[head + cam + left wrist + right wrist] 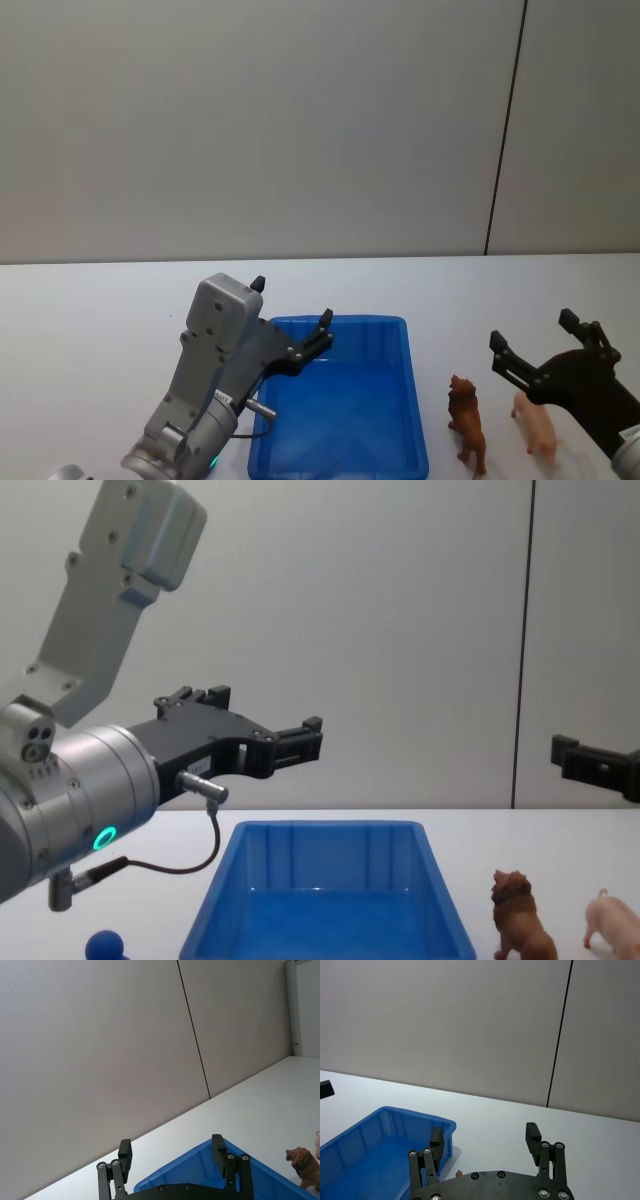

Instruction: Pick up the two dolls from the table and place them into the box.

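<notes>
The blue box (330, 828) sat on the white counter (470, 838), about midway between its left and right edges. The left claw (262, 712) hung in the air above the box's left wall, fingers spread and holding nothing. Toward the counter's right edge stood the lion (520, 922) and, just beside it, the pig (612, 920) (both upright, neither touching the box). The right claw (588, 761) hovered above them.
</notes>
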Robot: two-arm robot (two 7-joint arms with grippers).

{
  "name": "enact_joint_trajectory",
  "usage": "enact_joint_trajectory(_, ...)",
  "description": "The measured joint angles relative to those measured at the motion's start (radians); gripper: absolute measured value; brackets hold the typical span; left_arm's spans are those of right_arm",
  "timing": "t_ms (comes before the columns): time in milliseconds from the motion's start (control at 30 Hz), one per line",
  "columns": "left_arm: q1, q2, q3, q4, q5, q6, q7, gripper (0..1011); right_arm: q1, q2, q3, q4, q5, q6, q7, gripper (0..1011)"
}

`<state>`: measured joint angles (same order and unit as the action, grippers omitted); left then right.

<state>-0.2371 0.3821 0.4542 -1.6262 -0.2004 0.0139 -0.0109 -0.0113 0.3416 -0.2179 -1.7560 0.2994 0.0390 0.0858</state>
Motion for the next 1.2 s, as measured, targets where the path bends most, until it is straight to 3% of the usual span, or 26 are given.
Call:
enact_joint_trajectory(400,0.0,0.0,0.0,0.0,0.0,0.0,0.0,1001,-0.01,0.012,0.014,0.012,0.01,0.06,-0.022,1001)
enact_joint_trajectory(700,0.0,0.0,0.0,0.0,0.0,0.0,0.0,1002,-0.02,0.017,0.021,0.035,0.013,0.134,-0.05,1001)
enact_joint_trajectory(1200,0.0,0.0,0.0,0.0,0.0,0.0,0.0,1001,-0.008,-0.008,0.009,0.126,0.014,0.238,-0.055,1001)
